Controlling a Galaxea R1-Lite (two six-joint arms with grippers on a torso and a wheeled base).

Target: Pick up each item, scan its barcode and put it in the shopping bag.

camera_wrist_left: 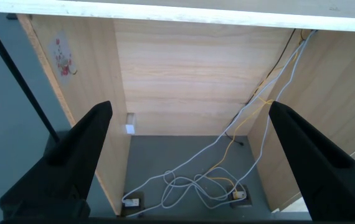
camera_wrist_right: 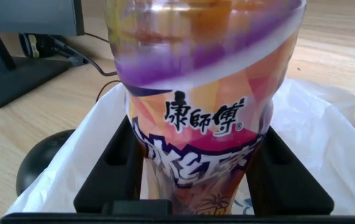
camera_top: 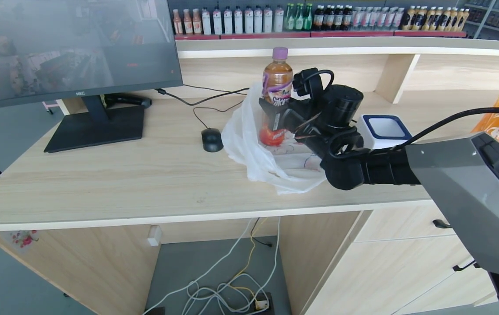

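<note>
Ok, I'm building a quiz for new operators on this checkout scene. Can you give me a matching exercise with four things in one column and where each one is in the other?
Things:
1. bottle
2. mouse
3. scanner
4. monitor

Places:
A. on the counter, close beside the bag, on its left
B. clamped upright in the right jaws
C. on its stand at the counter's far left
D. on the counter, right of the bag, behind the right arm

Pairs: 1-B, 2-A, 3-D, 4-C
</note>
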